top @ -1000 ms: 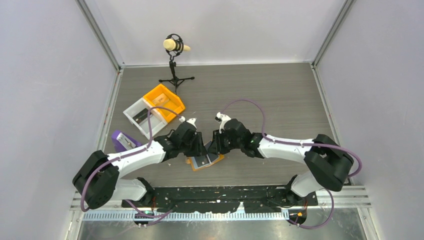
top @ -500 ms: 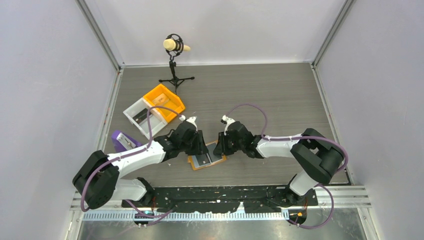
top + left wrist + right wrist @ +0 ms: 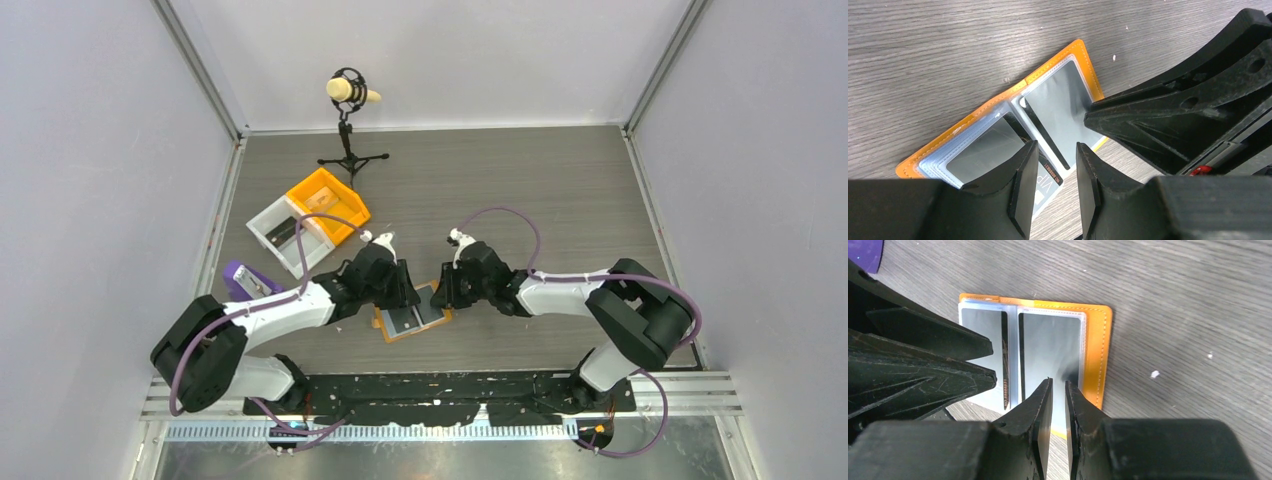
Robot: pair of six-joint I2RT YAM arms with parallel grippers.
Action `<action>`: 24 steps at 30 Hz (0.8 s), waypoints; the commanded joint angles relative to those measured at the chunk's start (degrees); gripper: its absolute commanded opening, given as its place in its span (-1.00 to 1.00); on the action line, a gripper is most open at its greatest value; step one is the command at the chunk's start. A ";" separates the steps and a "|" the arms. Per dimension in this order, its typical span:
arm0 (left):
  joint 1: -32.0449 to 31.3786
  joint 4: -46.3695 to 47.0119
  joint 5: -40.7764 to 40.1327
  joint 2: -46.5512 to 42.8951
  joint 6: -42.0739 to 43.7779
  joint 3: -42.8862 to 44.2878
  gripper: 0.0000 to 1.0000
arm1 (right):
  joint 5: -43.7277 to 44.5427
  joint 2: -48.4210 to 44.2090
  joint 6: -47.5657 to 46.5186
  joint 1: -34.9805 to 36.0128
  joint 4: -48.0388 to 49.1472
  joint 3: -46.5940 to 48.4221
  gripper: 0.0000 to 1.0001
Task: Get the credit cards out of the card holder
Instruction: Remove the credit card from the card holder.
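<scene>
The card holder (image 3: 414,321) lies open and flat on the table, orange rim (image 3: 1079,50) around blue-grey pockets, and both grippers stand over it. My left gripper (image 3: 1057,156) is open above the near edge of the left pocket. A grey credit card (image 3: 1046,178) marked VIP sticks out of that pocket below the gap, ungripped. The right pocket holds another card (image 3: 1050,342) with a dark stripe. My right gripper (image 3: 1058,383) hovers with its tips at the right pocket's near edge. Its jaws are a narrow slit apart with nothing between them.
An orange bin (image 3: 328,203) and a white bin (image 3: 283,232) stand at the back left. A purple object (image 3: 243,282) lies beside the left arm. A microphone on a tripod (image 3: 350,130) stands at the far edge. Each wrist view shows the other gripper's black fingers (image 3: 1178,115) close by.
My right gripper has drawn slightly rightward off the middle of the holder, and its elbow has folded in. The left gripper has barely shifted. The holder lies where it was.
</scene>
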 commanded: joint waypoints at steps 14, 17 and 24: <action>0.13 8.14 0.09 2.85 -0.98 -2.17 -0.20 | -0.09 0.64 -0.44 -1.50 2.22 -2.43 -0.55; -0.07 9.59 0.54 3.02 -1.56 -2.97 -0.18 | -0.27 0.31 0.48 -1.52 3.22 -3.70 -0.54; -0.83 12.83 0.86 4.34 -3.21 -4.18 -0.16 | -1.12 1.18 2.04 -1.52 5.58 -5.41 -0.55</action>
